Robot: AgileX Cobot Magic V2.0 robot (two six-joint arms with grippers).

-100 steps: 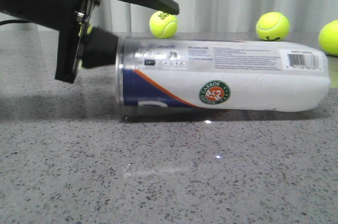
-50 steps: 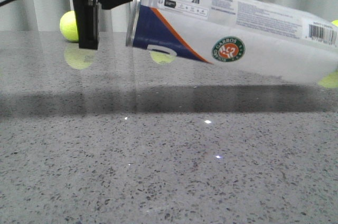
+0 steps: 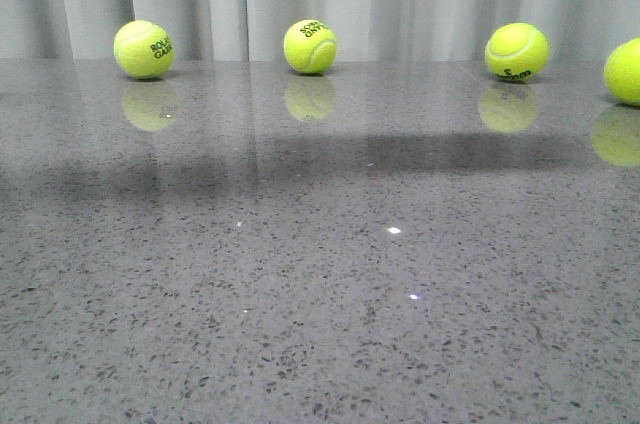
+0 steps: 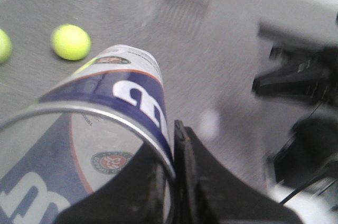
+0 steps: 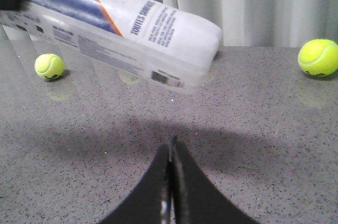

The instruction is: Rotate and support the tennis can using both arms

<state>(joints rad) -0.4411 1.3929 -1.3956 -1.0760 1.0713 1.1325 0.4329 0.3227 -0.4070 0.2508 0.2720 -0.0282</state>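
- On the near speckled grey stone table point(image 3: 320, 344) nothing of the task rests; four yellow tennis balls point(image 3: 310, 46) line its far edge.
- Above it, the tall white tennis can with navy panel point(image 5: 121, 28) hangs tilted in the air.
- The black left gripper point(image 4: 171, 160) pinches the can's metal rim point(image 4: 95, 115).
- The black right gripper point(image 5: 170, 182) hovers below, fingers pressed together, empty.
- Judged step: lift and rotation under way. Support probably comes next, so the right fingers must part and meet the free end.

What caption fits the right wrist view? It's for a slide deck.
Tennis can held tilted above the grey table, right gripper shut and empty below it.
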